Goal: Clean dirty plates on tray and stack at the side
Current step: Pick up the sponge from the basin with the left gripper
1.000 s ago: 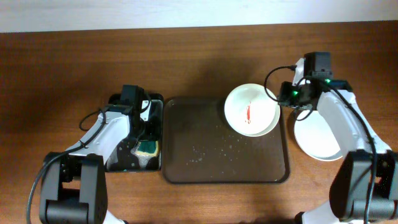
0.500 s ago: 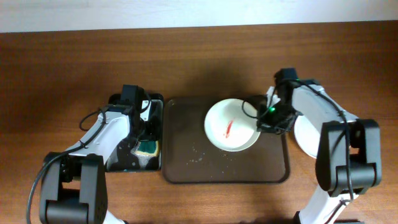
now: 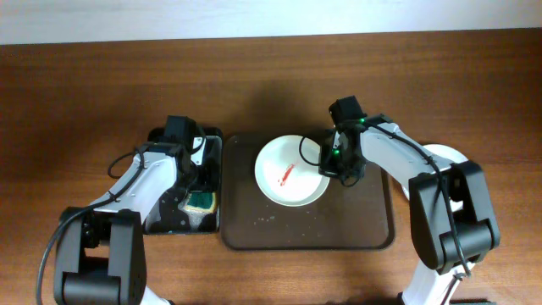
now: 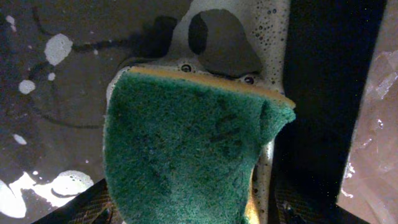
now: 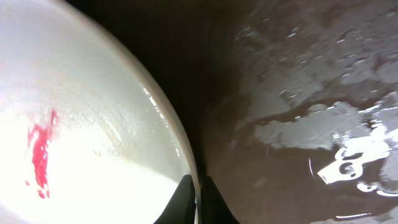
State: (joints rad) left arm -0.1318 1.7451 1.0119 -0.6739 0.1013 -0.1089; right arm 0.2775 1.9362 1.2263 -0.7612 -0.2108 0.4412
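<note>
A white plate (image 3: 292, 169) with a red smear (image 3: 286, 174) lies in the middle of the dark brown tray (image 3: 271, 222). My right gripper (image 3: 332, 161) is shut on the plate's right rim; in the right wrist view its fingers (image 5: 198, 190) pinch the rim, with the plate (image 5: 74, 124) to the left and the wet tray (image 5: 298, 74) to the right. The edge of another white plate (image 3: 445, 155) shows right of the tray, mostly behind my right arm. My left gripper (image 3: 196, 188) sits in the black tub, shut on the green-yellow sponge (image 4: 186, 143).
The black tub (image 3: 169, 224) stands against the tray's left edge and holds soapy water with foam (image 4: 59, 46). Water drops speckle the tray's front half. Bare wooden table (image 3: 271, 85) lies behind the tray.
My right gripper has dragged the smeared plate leftward, from the tray's back right corner to its middle. The left arm has not moved.
</note>
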